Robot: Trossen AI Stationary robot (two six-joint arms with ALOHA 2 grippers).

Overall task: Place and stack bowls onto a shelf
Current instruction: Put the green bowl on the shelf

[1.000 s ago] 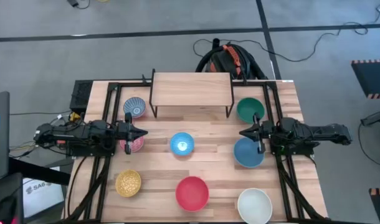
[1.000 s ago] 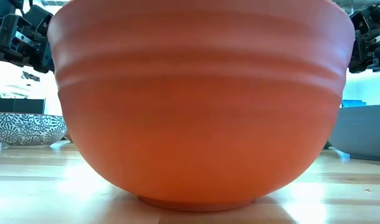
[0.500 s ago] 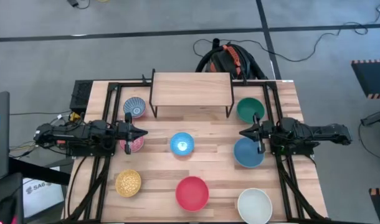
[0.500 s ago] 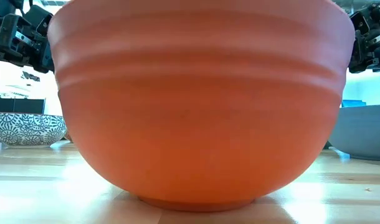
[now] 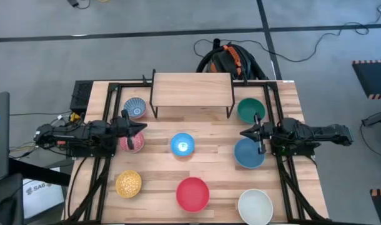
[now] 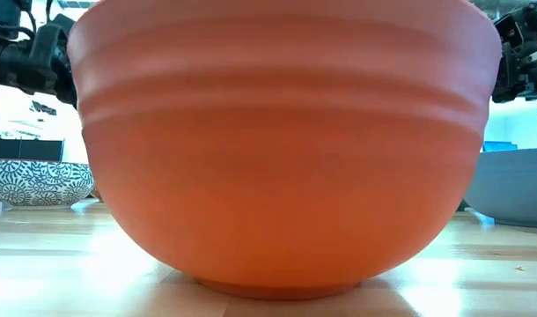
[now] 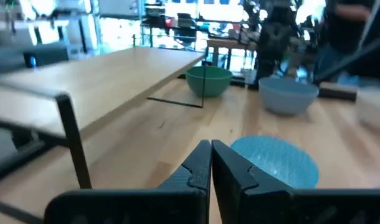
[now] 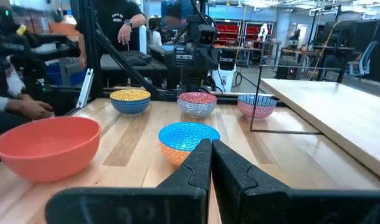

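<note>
jaws: both pairs shut, empty. left gripper over pink patterned bowl; right gripper beside dark blue bowl. slatted surface; shelf far centre; backpack on floor beyond.

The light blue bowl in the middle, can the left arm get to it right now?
Probably yes. The left hand hangs shut, holding nothing, with the light blue bowl just inward of it. Only bare tabletop lies between; the pink patterned bowl sits under the hand, off that path.

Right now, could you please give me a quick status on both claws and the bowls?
Left claw shut, empty, above pink patterned bowl. Right claw shut, empty, by dark blue bowl. Shelf bare, no bowls stacked. Nothing blocking.
</note>
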